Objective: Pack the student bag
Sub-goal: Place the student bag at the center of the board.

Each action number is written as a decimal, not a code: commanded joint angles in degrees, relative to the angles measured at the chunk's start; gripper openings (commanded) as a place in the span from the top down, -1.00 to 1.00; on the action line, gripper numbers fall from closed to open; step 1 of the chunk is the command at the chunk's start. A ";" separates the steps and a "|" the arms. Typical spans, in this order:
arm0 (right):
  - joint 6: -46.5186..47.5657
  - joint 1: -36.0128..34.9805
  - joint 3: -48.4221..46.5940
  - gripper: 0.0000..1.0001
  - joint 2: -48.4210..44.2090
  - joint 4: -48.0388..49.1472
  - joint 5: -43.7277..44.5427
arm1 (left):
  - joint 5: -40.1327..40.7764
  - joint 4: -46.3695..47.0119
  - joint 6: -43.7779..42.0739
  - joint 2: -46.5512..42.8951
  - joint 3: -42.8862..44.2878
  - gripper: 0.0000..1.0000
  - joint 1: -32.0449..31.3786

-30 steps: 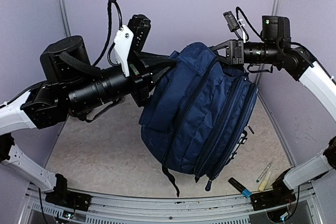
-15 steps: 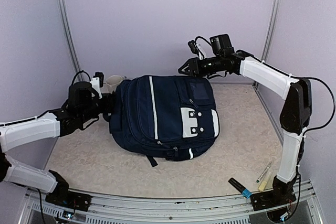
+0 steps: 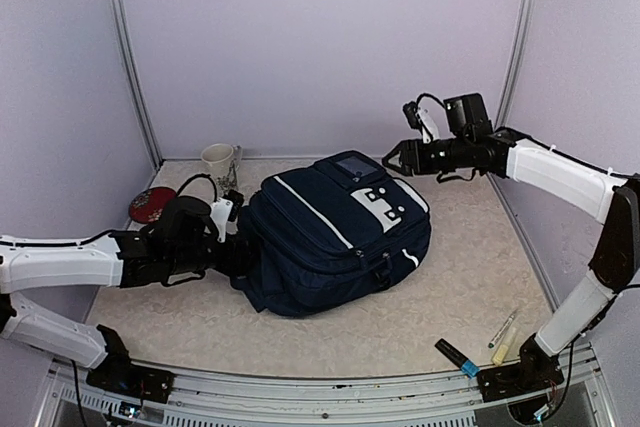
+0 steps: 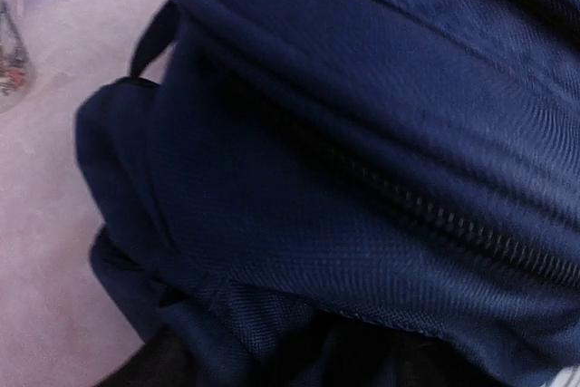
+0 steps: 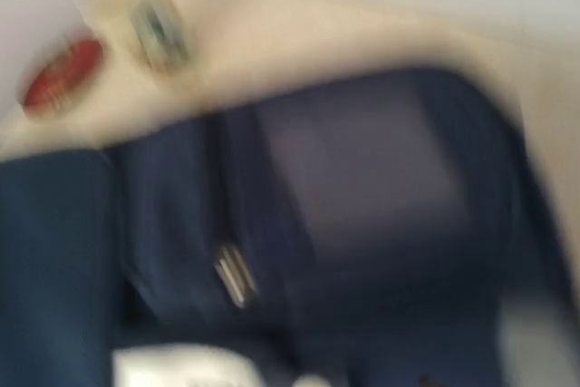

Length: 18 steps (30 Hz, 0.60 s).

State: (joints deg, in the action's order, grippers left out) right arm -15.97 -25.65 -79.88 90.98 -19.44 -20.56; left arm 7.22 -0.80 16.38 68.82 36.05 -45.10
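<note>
Lying front-up on table (image 3: 470,287), student bag (image 3: 330,232) looks zipped. Left jaws at its left edge, state unreadable; right jaws parted, clear of it. Work zip (image 4: 435,212) open first.

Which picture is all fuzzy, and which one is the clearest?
Right wrist view: smeared, the dark navy fabric backpack and a round red object are just blobs. Left wrist view: a little soft, zipper teeth visible. Top view: sharpest, evenly lit.
</note>
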 commanded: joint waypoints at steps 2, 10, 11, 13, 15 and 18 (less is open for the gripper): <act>-3.59 -0.19 16.99 -0.17 -4.40 -0.48 3.91 | -8.59 -8.86 -1.50 -6.74 2.87 -0.98 -6.76; -4.09 -0.19 23.53 -0.21 -12.36 -6.61 11.50 | -30.62 -1.56 -19.78 -18.92 8.18 -0.98 -8.33; -4.12 -0.18 23.56 -0.21 -12.63 -7.91 12.16 | -31.51 -1.11 -21.09 -18.52 9.43 -0.98 -7.96; -4.41 -0.19 24.58 -0.21 -13.63 -9.30 12.96 | -29.19 0.11 -21.25 -16.45 12.06 -0.98 -5.96; -5.22 -0.18 27.51 -0.21 -14.99 -7.88 13.12 | -27.47 1.37 -17.23 -11.07 15.23 -0.98 0.31; -8.28 -0.19 34.11 -0.16 -15.92 2.00 9.40 | -32.46 2.27 -6.40 3.59 24.02 -0.84 14.38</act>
State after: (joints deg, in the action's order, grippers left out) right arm -20.47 -25.65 -52.69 76.82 -23.77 -9.54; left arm -21.32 -1.17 1.28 57.65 52.21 -43.97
